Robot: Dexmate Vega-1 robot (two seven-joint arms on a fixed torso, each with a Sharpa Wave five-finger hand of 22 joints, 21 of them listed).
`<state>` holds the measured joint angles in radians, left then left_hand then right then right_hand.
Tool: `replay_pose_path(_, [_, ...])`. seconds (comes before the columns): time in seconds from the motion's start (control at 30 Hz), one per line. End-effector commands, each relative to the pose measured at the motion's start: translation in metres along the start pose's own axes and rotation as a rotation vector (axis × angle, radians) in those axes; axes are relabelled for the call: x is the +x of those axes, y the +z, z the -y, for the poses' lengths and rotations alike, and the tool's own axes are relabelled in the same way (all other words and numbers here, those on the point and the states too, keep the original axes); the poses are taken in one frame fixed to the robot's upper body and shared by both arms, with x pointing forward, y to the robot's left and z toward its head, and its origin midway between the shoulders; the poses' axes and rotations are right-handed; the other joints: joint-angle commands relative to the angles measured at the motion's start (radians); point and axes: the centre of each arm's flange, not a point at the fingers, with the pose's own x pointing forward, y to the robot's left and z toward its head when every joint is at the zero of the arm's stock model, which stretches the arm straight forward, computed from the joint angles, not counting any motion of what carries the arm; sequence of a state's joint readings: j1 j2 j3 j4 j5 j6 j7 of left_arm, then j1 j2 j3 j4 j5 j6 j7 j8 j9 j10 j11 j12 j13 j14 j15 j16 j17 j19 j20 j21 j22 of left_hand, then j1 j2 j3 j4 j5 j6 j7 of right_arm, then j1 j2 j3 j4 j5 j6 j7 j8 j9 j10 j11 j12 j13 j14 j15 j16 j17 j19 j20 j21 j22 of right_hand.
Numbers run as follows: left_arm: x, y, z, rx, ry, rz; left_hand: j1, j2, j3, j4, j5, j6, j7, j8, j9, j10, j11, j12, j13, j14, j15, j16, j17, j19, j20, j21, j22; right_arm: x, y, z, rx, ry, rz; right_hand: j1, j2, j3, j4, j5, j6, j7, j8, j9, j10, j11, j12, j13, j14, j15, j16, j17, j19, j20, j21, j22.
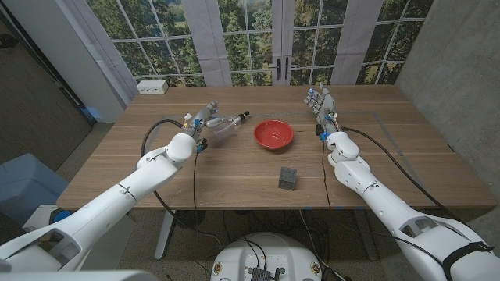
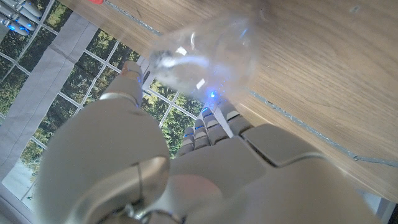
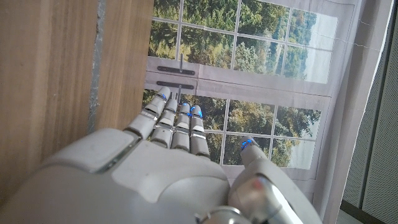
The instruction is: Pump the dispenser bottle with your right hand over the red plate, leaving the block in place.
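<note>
One dispenser bottle [image 1: 226, 123], clear, within left hand [image 1: 205, 119] fingers. One red bowl [image 1: 273, 134]. One dark block [image 1: 288, 178]. One white box [image 1: 152, 87]. Two hands; right hand [image 1: 320, 105] fingers empty.

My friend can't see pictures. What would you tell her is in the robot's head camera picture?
A robot's left robot hand holds a clear pump bottle tipped toward a red bowl on a wooden table. Its right robot hand is raised and open beside the bowl, and a small dark block sits nearer the robot.
</note>
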<state>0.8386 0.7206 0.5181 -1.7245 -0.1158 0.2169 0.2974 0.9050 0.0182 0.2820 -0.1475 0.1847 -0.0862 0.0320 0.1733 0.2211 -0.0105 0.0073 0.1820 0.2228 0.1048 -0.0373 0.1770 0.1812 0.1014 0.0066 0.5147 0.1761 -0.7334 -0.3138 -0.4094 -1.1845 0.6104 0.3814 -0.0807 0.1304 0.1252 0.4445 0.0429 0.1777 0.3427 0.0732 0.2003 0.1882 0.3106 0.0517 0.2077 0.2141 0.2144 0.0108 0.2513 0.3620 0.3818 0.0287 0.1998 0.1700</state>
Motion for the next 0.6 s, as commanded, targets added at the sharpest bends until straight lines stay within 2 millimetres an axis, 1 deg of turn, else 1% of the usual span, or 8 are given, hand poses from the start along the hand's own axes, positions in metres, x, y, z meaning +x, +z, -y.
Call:
replay_pose_path(0.03, [-0.005, 0.000, -0.001, 0.004, -0.023, 0.036, -0.027, -0.010, -0.011, 0.001, -0.005, -0.039, -0.007, 0.005, -0.005, -0.051, 0.010, 0.001, -0.002, -0.030, -0.005, 0.001, 0.001, -0.018, -0.002, -0.020, 0.000, -0.004, 0.002, -0.003, -0.004, -0.002, 0.013, 0.000, 0.031, -0.005, 0.001, 0.005, 0.001, 0.000, 0.000, 0.005, 0.002, 0.005, 0.001, 0.003, 0.003, 0.009, 0.001, 0.003, 0.000, 0.009, 0.000, 0.005])
replay_pose_path(0.1, [-0.005, 0.000, -0.002, -0.018, -0.021, 0.053, -0.042, -0.013, -0.016, 0.003, -0.006, -0.066, -0.012, 0.005, -0.010, -0.088, 0.013, 0.000, -0.005, -0.064, 0.006, -0.002, 0.000, -0.038, -0.001, -0.038, 0.000, -0.005, 0.004, -0.002, -0.004, 0.003, 0.018, 0.000, 0.031, -0.005, 0.001, 0.005, 0.001, 0.000, 0.000, 0.005, 0.002, 0.005, 0.001, 0.003, 0.003, 0.008, 0.001, 0.003, 0.000, 0.009, 0.000, 0.005])
replay_pose_path(0.2, [-0.007, 0.000, -0.004, -0.040, -0.012, 0.077, -0.075, -0.019, -0.028, 0.011, -0.010, -0.101, -0.030, 0.004, -0.016, -0.125, 0.009, 0.001, -0.008, -0.097, 0.003, -0.001, 0.000, -0.057, -0.007, -0.060, 0.000, -0.006, 0.005, -0.002, -0.013, 0.001, 0.018, 0.000, 0.031, -0.005, 0.001, 0.005, 0.001, 0.001, 0.000, 0.005, 0.002, 0.006, 0.001, 0.003, 0.004, 0.011, 0.002, 0.003, 0.000, 0.009, 0.000, 0.005])
replay_pose_path(0.37, [-0.009, -0.002, -0.007, -0.113, -0.024, 0.130, -0.139, -0.019, -0.048, 0.033, -0.013, -0.133, -0.064, 0.006, -0.022, -0.155, 0.009, 0.004, -0.012, -0.123, 0.004, 0.003, 0.002, -0.072, -0.010, -0.081, 0.000, -0.009, 0.005, -0.001, -0.012, 0.005, 0.028, -0.001, 0.028, -0.007, 0.000, 0.004, 0.002, 0.002, 0.001, 0.005, 0.002, 0.007, 0.001, 0.003, 0.002, 0.010, 0.001, 0.003, 0.001, 0.010, 0.000, 0.005])
replay_pose_path(0.43, [-0.009, -0.001, -0.008, -0.093, -0.024, 0.128, -0.163, -0.018, -0.055, 0.042, -0.013, -0.140, -0.081, 0.008, -0.024, -0.162, 0.005, 0.005, -0.013, -0.133, 0.002, 0.003, 0.003, -0.079, -0.014, -0.089, 0.000, -0.009, 0.005, -0.001, -0.016, 0.008, 0.030, -0.002, 0.025, -0.008, -0.001, 0.004, 0.002, 0.000, 0.001, 0.005, 0.002, 0.007, 0.001, 0.003, 0.003, 0.012, 0.001, 0.002, 0.002, 0.011, 0.000, 0.005])
replay_pose_path(0.47, [-0.009, -0.004, -0.009, -0.177, -0.030, 0.166, -0.186, -0.016, -0.062, 0.051, -0.012, -0.145, -0.091, 0.009, -0.025, -0.164, 0.002, 0.007, -0.013, -0.137, 0.000, 0.005, 0.004, -0.082, -0.016, -0.094, 0.001, -0.009, 0.004, 0.000, -0.010, 0.021, 0.036, -0.002, 0.024, -0.009, -0.001, 0.004, 0.002, 0.001, 0.001, 0.005, 0.003, 0.008, 0.001, 0.003, 0.003, 0.012, 0.000, 0.002, 0.002, 0.011, 0.000, 0.005])
replay_pose_path(0.57, [-0.010, -0.003, -0.011, -0.164, -0.012, 0.169, -0.231, -0.010, -0.074, 0.069, -0.010, -0.142, -0.111, 0.014, -0.027, -0.167, -0.007, 0.010, -0.014, -0.138, -0.002, 0.010, 0.006, -0.079, -0.017, -0.100, 0.001, -0.009, 0.004, 0.000, -0.010, 0.028, 0.045, -0.003, 0.017, -0.011, -0.003, 0.003, 0.002, 0.004, 0.001, 0.005, 0.002, 0.009, 0.001, 0.003, 0.004, 0.015, 0.000, 0.001, 0.001, 0.014, 0.000, 0.005])
replay_pose_path(0.6, [-0.011, -0.005, -0.013, -0.199, -0.006, 0.189, -0.242, -0.009, -0.077, 0.073, -0.010, -0.136, -0.117, 0.017, -0.028, -0.166, -0.008, 0.012, -0.015, -0.138, -0.003, 0.011, 0.006, -0.078, -0.019, -0.102, 0.001, -0.009, 0.005, 0.001, -0.011, 0.039, 0.051, -0.003, 0.014, -0.012, -0.004, 0.003, 0.002, 0.005, 0.001, 0.005, 0.002, 0.011, 0.001, 0.003, 0.004, 0.015, -0.001, 0.000, 0.001, 0.015, 0.000, 0.005])
